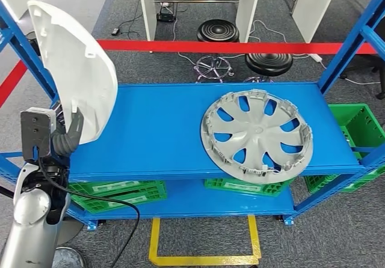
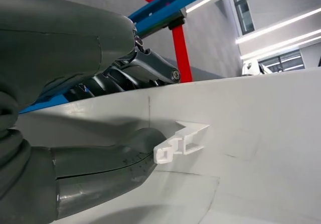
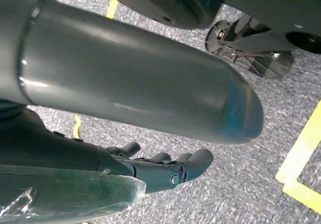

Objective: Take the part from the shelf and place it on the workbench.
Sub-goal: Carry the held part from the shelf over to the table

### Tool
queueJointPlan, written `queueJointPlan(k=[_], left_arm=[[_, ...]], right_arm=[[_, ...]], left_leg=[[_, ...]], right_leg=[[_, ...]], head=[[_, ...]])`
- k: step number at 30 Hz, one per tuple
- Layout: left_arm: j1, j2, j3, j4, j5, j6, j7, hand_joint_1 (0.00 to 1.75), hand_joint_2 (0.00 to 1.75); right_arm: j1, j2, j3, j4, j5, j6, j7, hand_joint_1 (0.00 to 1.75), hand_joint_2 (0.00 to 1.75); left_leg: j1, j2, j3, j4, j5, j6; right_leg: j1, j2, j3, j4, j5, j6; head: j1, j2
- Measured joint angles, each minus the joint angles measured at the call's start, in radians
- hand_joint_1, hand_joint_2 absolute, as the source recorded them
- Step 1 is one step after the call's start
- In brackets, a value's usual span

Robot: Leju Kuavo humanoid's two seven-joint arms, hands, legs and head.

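Over at the left end of the blue shelf (image 1: pixel 150 130), the robot's left hand (image 1: pixel 68 137) has the white part (image 1: pixel 73 70) lifted off the surface and standing nearly upright above the left edge. From the wrist camera the thumb (image 2: pixel 113 169) lies flat against one face of the panel while the darker fingers (image 2: pixel 144 71) press the other side, so it is a clamp on one lower rim of a broad, curved shell. The part looks like a smooth white plastic cover, rounded along one side, with small moulded clips (image 2: pixel 181 141) on its inner face; thin and light, I'd guess, but wide and awkward.

The risk I see is the panel pivoting or sliding out of that narrow pinch as the arm swings away, since most of its area sits well above the grip. Its top edge is also near the blue upright (image 1: pixel 27 57) at the left corner and could catch there.

Further right, a grey wheel cover (image 1: pixel 256 136) rests near the shelf's front right edge, overhanging slightly.

The right hand (image 3: pixel 166 166) hangs over the carpet, fingers loosely extended, holding nothing.
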Motion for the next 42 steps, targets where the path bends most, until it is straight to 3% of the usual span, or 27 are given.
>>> queueJointPlan(k=[1, 2, 3, 5, 6, 9, 11, 14, 15, 16, 17, 19, 21, 24, 25, 27, 29, 30, 31, 32, 35, 36, 37, 40, 42], left_arm=[[0.0, 0.0, -0.002, 0.0, -0.005, 0.002, -0.001, 1.75, 1.75], [0.0, -0.001, -0.004, 0.0, -0.009, 0.003, -0.001, 1.75, 1.75], [0.0, -0.002, -0.006, 0.0, -0.013, 0.005, -0.002, 1.75, 1.75], [0.0, -0.003, -0.013, 0.0, -0.026, 0.011, -0.006, 1.75, 1.75], [0.0, -0.003, -0.017, 0.0, -0.032, 0.014, -0.008, 1.75, 1.75], [0.0, -0.003, -0.025, 0.0, -0.043, 0.016, -0.013, 1.75, 1.75], [0.001, -0.002, -0.028, -0.001, -0.047, 0.015, -0.015, 1.75, 1.75], [0.005, -0.001, -0.031, -0.001, -0.052, 0.011, -0.018, 1.75, 1.75], [0.007, 0.0, -0.032, -0.001, -0.053, 0.01, -0.018, 1.75, 1.75], [0.009, 0.0, -0.035, -0.001, -0.055, 0.009, -0.018, 1.75, 1.75], [0.01, 0.001, -0.038, -0.001, -0.056, 0.009, -0.018, 1.75, 1.75], [0.009, 0.003, -0.042, -0.001, -0.057, 0.009, -0.018, 1.75, 1.75], [0.009, 0.004, -0.045, -0.001, -0.058, 0.009, -0.018, 1.75, 1.75], [0.01, 0.004, -0.047, -0.001, -0.064, 0.006, -0.018, 1.75, 1.75], [0.01, 0.005, -0.048, -0.001, -0.068, 0.004, -0.017, 1.75, 1.75], [0.01, 0.006, -0.05, -0.001, -0.076, 0.002, -0.016, 1.75, 1.75], [0.011, 0.006, -0.052, -0.001, -0.083, 0.001, -0.015, 1.75, 1.75], [0.012, 0.007, -0.053, -0.001, -0.086, 0.001, -0.015, 1.75, 1.75], [0.013, 0.007, -0.053, -0.001, -0.088, 0.0, -0.015, 1.75, 1.75], [0.014, 0.007, -0.054, -0.001, -0.09, -0.001, -0.015, 1.75, 1.75], [0.016, 0.008, -0.054, -0.002, -0.091, -0.001, -0.015, 1.75, 1.75], [0.016, 0.009, -0.054, -0.002, -0.091, -0.001, -0.015, 1.75, 1.75], [0.016, 0.009, -0.054, -0.003, -0.092, -0.001, -0.015, 1.75, 1.75], [0.018, 0.012, -0.055, -0.004, -0.095, -0.004, -0.012, 1.75, 1.75], [0.021, 0.015, -0.055, -0.004, -0.097, -0.006, -0.01, 1.75, 1.75]], right_arm=[[0.001, 0.0, 0.0, 0.0, 0.0, 0.0, 0.0, 0.0, 0.0], [0.001, 0.0, 0.0, 0.0, 0.0, 0.0, 0.001, 0.0, 0.0], [0.0, 0.0, 0.0, 0.0, 0.0, 0.0, 0.001, 0.0, 0.0], [-0.004, 0.0, 0.0, 0.0, 0.0, 0.0, 0.001, 0.0, 0.0], [-0.005, 0.0, 0.0, 0.0, 0.0, 0.0, 0.001, 0.0, 0.0], [-0.004, 0.0, 0.0, 0.0, 0.001, 0.0, 0.001, 0.0, 0.0], [-0.005, -0.001, -0.001, 0.0, 0.001, 0.0, 0.001, 0.0, 0.0], [-0.005, -0.001, -0.001, 0.0, 0.001, 0.0, 0.0, 0.0, 0.0], [-0.005, -0.001, -0.001, 0.0, 0.0, 0.0, 0.0, 0.0, 0.0], [-0.004, -0.001, -0.001, 0.0, 0.0, 0.0, 0.0, 0.0, 0.0], [-0.004, -0.001, -0.001, 0.0, 0.0, 0.0, 0.0, 0.0, 0.0], [-0.005, 0.0, -0.001, 0.0, 0.001, 0.0, 0.0, 0.0, 0.0], [-0.005, -0.001, -0.001, 0.0, 0.001, 0.0, 0.0, 0.0, 0.0], [-0.003, -0.001, -0.001, 0.0, 0.001, 0.0, 0.0, 0.0, 0.0], [-0.002, -0.001, -0.001, 0.0, 0.001, 0.0, 0.0, 0.0, 0.0], [-0.002, -0.001, -0.001, 0.0, 0.001, 0.0, -0.001, 0.0, 0.0], [-0.002, -0.001, -0.001, 0.0, 0.001, 0.001, -0.002, 0.0, 0.0], [-0.002, -0.001, -0.001, 0.0, 0.001, 0.001, -0.002, 0.0, 0.0], [-0.002, -0.001, -0.001, 0.0, 0.001, 0.001, -0.002, 0.0, 0.0], [-0.002, -0.001, -0.001, 0.0, 0.001, 0.002, -0.002, 0.0, 0.0], [-0.008, -0.001, -0.001, 0.0, 0.001, 0.001, -0.003, 0.0, 0.0], [-0.01, -0.001, -0.001, 0.0, 0.001, 0.001, -0.003, 0.0, 0.0], [-0.012, -0.001, -0.001, 0.0, 0.001, 0.001, -0.003, 0.0, 0.0], [-0.012, -0.002, -0.001, 0.0, 0.0, 0.0, -0.004, 0.0, 0.0], [-0.013, -0.002, -0.001, 0.0, 0.0, -0.001, -0.004, 0.0, 0.0]], left_leg=[[0.0, 0.0, 0.0, 0.0, 0.0, 0.0], [0.0, -0.001, 0.001, 0.001, 0.0, 0.0], [0.0, -0.001, 0.002, 0.001, -0.001, -0.001], [-0.005, -0.002, 0.001, 0.004, -0.001, -0.009], [-0.006, -0.003, -0.001, 0.005, 0.0, -0.015], [-0.004, -0.003, -0.006, 0.007, 0.001, -0.03], [-0.003, -0.002, -0.025, 0.052, -0.036, -0.041], [0.0, -0.002, -0.104, 0.238, -0.14, -0.052], [0.0, -0.001, -0.121, 0.281, -0.155, -0.054], [0.001, -0.001, -0.119, 0.286, -0.149, -0.054], [0.001, -0.001, -0.098, 0.252, -0.126, -0.053], [0.003, 0.0, -0.017, 0.113, -0.07, -0.05], [0.002, -0.002, 0.034, 0.017, -0.044, -0.042], [-0.003, -0.003, 0.031, 0.001, -0.027, -0.02], [-0.002, -0.003, 0.026, -0.001, -0.019, -0.013], [0.002, -0.001, 0.011, -0.004, -0.002, -0.001], [0.0, 0.001, -0.009, -0.003, 0.013, 0.004], [-0.001, 0.001, -0.02, -0.003, 0.021, 0.004], [-0.001, 0.001, -0.031, -0.002, 0.03, 0.004], [-0.002, 0.001, -0.041, -0.002, 0.038, 0.002], [-0.003, 0.0, -0.065, -0.001, 0.062, -0.008], [-0.003, 0.0, -0.068, -0.001, 0.07, -0.014], [-0.004, 0.0, -0.07, -0.001, 0.077, -0.02], [-0.001, 0.0, -0.077, -0.004, 0.084, -0.04], [0.001, 0.0, -0.102, 0.046, 0.019, -0.051]], right_leg=[[0.0, 0.0, 0.005, -0.011, 0.016, -0.001], [0.0, 0.0, 0.029, -0.057, 0.045, -0.003], [0.0, 0.0, 0.063, -0.123, 0.079, -0.006], [0.001, 0.001, 0.124, -0.238, 0.116, -0.013], [0.002, 0.002, 0.137, -0.264, 0.12, -0.017], [0.003, 0.004, 0.137, -0.272, 0.124, -0.032], [-0.001, 0.003, 0.135, -0.275, 0.13, -0.042], [-0.003, 0.001, 0.125, -0.275, 0.138, -0.051], [-0.003, 0.001, 0.121, -0.275, 0.141, -0.051], [-0.003, 0.0, 0.117, -0.275, 0.144, -0.051], [-0.003, 0.0, 0.113, -0.275, 0.148, -0.05], [-0.002, 0.001, 0.107, -0.274, 0.156, -0.043], [0.001, 0.002, 0.102, -0.274, 0.165, -0.032], [-0.001, 0.003, 0.098, -0.284, 0.182, -0.012], [-0.003, 0.002, 0.092, -0.278, 0.174, -0.007], [-0.004, 0.001, 0.061, -0.208, 0.109, 0.001], [-0.003, 0.0, 0.017, -0.07, 0.017, 0.005], [-0.002, 0.0, 0.006, -0.016, -0.009, 0.005], [-0.001, 0.0, 0.012, 0.006, -0.016, 0.005], [-0.001, 0.0, 0.039, -0.014, -0.005, 0.003], [0.002, 0.001, 0.185, -0.21, 0.038, -0.007], [0.004, 0.002, 0.212, -0.255, 0.041, -0.011], [0.006, 0.003, 0.224, -0.279, 0.04, -0.016], [0.007, 0.003, 0.205, -0.28, 0.06, -0.04], [0.003, 0.0, 0.185, -0.283, 0.086, -0.055]], head=[[0.0, 0.0], [0.0, 0.0], [0.0, 0.0], [-0.001, 0.0], [-0.001, 0.0], [-0.003, 0.0], [-0.006, 0.0], [-0.011, 0.0], [-0.012, 0.0], [-0.012, 0.0], [-0.011, 0.0], [-0.012, 0.0], [-0.011, 0.0], [-0.011, 0.0], [-0.01, 0.0], [-0.007, 0.0], [-0.004, 0.0], [-0.004, 0.0], [-0.004, 0.0], [-0.004, 0.0], [-0.005, 0.0], [-0.006, 0.0], [-0.007, 0.0], [-0.006, 0.0], [-0.008, 0.0]])
